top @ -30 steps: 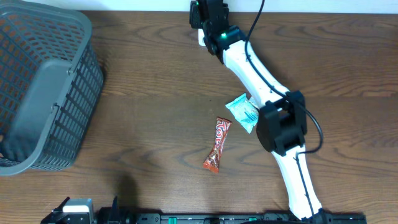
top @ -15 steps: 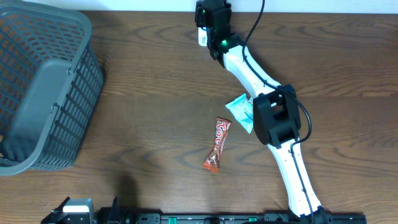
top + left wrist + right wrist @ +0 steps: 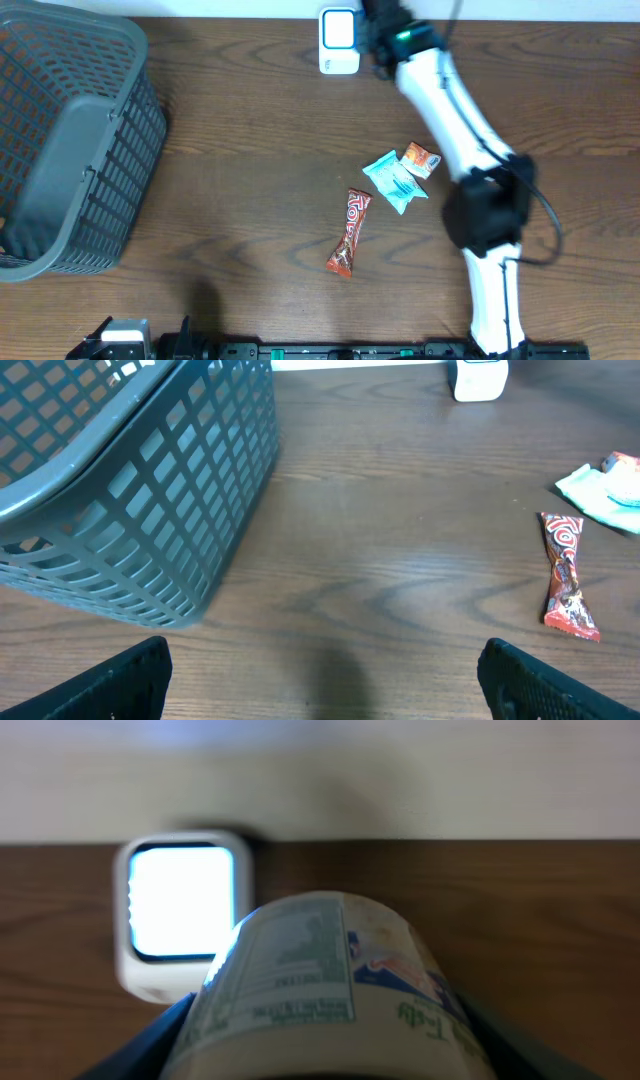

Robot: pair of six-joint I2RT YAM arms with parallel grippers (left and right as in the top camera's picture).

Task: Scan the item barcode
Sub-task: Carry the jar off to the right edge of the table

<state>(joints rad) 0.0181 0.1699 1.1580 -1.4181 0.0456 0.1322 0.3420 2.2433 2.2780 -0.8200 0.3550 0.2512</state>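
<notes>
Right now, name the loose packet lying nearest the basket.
The long red candy bar; the teal packet and the small orange packet lie farther right, away from the grey basket.

A wooden desk is seen, on which a grey basket, a white scanner, a red candy bar, a teal packet and an orange packet are laid.

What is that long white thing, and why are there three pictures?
It is a robot arm; there are two. One picture looks down from above; the other two come from cameras on the wrists. On the wooden table lie a grey basket, a red candy bar, a teal packet, a small orange packet and a white scanner. The right hand holds a round labelled item near the scanner. The left hand is open and empty.
</notes>
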